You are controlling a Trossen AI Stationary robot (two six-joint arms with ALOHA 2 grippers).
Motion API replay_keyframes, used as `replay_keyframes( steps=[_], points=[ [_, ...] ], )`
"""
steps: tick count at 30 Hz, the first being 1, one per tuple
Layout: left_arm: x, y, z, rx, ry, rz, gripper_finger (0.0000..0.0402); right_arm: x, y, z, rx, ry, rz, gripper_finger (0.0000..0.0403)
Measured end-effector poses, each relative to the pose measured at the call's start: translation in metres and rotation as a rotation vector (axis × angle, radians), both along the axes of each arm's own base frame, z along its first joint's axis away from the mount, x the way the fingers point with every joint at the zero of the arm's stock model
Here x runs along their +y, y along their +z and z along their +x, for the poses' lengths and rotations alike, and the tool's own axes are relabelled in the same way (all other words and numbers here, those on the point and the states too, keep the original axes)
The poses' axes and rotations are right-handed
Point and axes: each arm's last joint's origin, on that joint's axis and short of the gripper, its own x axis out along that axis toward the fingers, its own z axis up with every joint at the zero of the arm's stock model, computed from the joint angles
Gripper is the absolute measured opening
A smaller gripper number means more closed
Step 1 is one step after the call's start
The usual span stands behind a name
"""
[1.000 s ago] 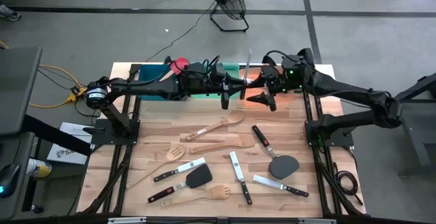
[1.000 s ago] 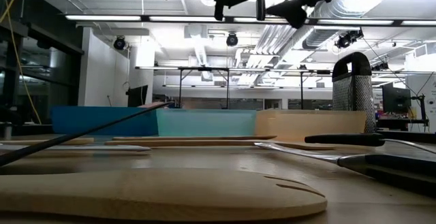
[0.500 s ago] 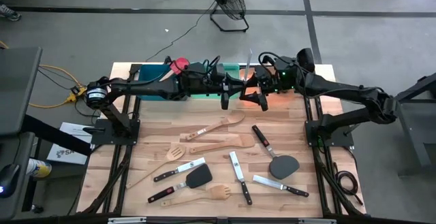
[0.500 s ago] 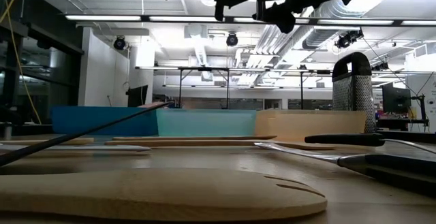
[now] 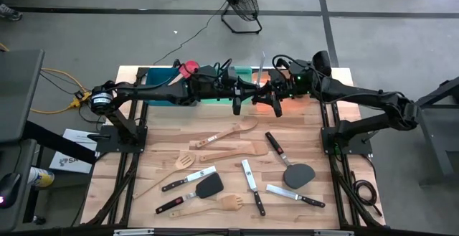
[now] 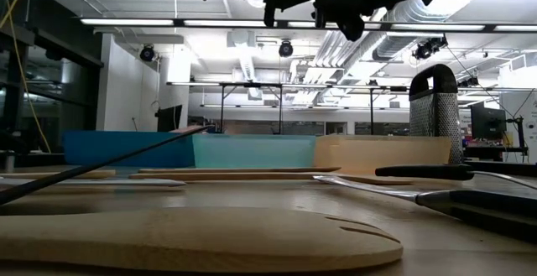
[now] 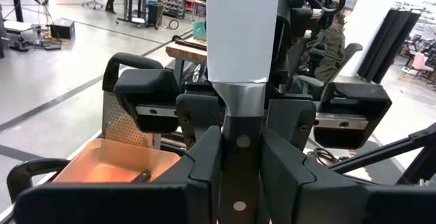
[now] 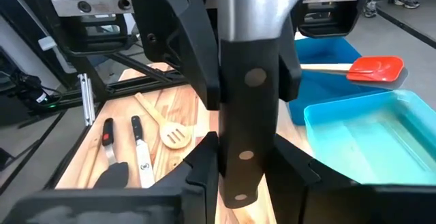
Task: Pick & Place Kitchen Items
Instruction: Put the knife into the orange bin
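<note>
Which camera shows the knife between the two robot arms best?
The right wrist view: the knife fills it, riveted black handle clear. The left wrist view shows its blade and handle close too. The high view shows only a thin sliver above the bins; the low view hides it among dark arms.

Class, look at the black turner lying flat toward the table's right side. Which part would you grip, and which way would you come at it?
Grip the black turner by its slim handle. Come straight down from above and close across the handle's width. It lies flat on the table, so nothing can get under it, and the broad flat head is probably too wide to pinch.
</note>
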Motion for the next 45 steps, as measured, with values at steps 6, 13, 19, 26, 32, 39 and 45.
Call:
replay_keyframes(
  steps=[6, 13, 19, 26, 32, 39, 45],
  points=[
    [0.000, 0.000, 0.000, 0.001, 0.003, -0.005, 0.0072, 0.000, 0.000, 0.000, 0.005, -0.007, 0.017, 0.0081],
    [0.000, -0.001, 0.000, 0.007, 0.005, -0.016, 0.0183, -0.001, -0.002, -0.001, 0.026, -0.056, 0.022, 0.0081],
    [0.000, -0.005, -0.001, 0.053, 0.021, -0.041, 0.0214, -0.006, -0.008, -0.006, 0.101, -0.136, 0.028, 0.0081],
    [0.001, -0.009, -0.008, 0.161, 0.097, -0.049, 0.0217, -0.019, -0.019, -0.022, 0.268, -0.315, 0.012, 0.0081],
    [0.001, -0.013, -0.009, 0.213, 0.120, -0.054, 0.0217, -0.031, -0.032, -0.039, 0.470, -0.449, -0.069, 0.0081],
    [0.001, -0.021, -0.011, 0.295, 0.127, -0.054, 0.0218, -0.046, -0.038, -0.054, 0.628, -0.597, -0.206, 0.0081],
    [0.003, -0.029, -0.014, 0.386, 0.196, -0.017, 0.0218, -0.059, -0.050, -0.058, 0.771, -0.703, -0.282, 0.0081]
  ],
)
